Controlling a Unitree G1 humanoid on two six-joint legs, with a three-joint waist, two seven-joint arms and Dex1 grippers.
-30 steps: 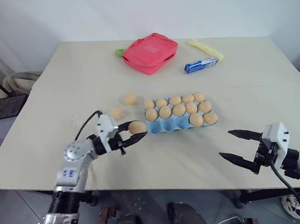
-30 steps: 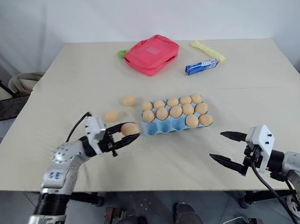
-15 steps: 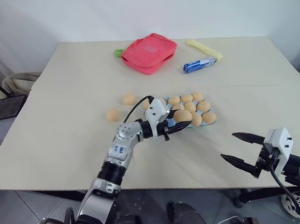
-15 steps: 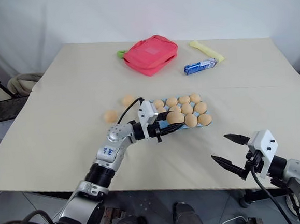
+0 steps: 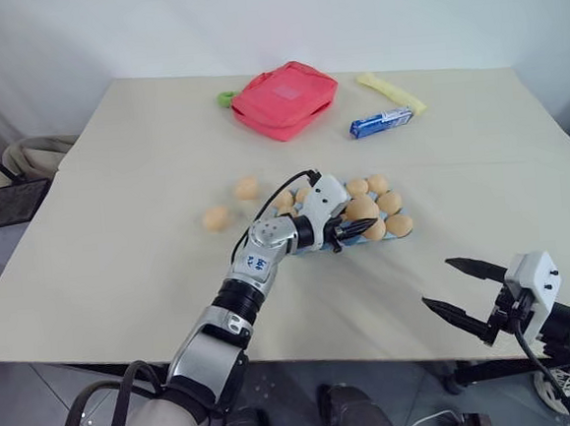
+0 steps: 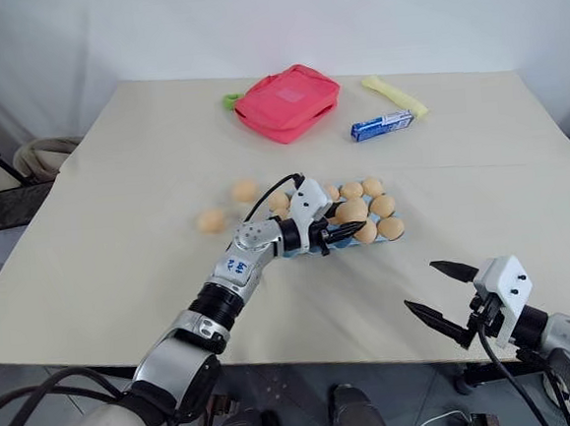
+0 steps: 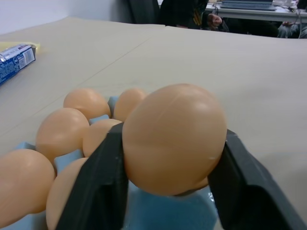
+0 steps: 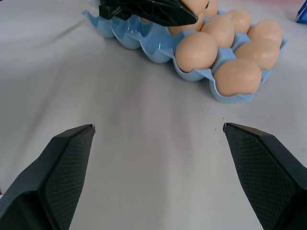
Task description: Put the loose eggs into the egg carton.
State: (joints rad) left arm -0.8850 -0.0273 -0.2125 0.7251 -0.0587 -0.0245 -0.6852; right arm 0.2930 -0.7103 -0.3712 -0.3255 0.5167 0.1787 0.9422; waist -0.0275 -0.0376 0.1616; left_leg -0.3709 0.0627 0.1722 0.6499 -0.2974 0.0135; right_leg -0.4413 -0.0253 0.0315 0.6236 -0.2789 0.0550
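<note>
The light-blue egg carton (image 8: 148,45) lies mid-table with many tan eggs seated in its cups. My left gripper (image 5: 362,217) reaches over the carton's front cups, shut on one egg (image 7: 173,136) that touches both black fingers (image 7: 103,182) and hangs just above the blue tray (image 7: 163,213). Two loose eggs (image 5: 247,188) (image 5: 214,219) rest on the table to the left of the carton. My right gripper (image 5: 438,282) hovers near the table's front right edge, open and holding nothing, a good way in front of the carton.
A red pouch (image 5: 286,97) with a green tab (image 5: 226,99) sits at the back of the table. Right of it lie a blue wrapped bar (image 5: 382,122) and a yellow object (image 5: 390,93). A black stand (image 5: 8,203) is off the table's left side.
My left arm has swung to the right with the egg, from beside the carton's left end to over its front cups. The right gripper has stayed about where it was.
</note>
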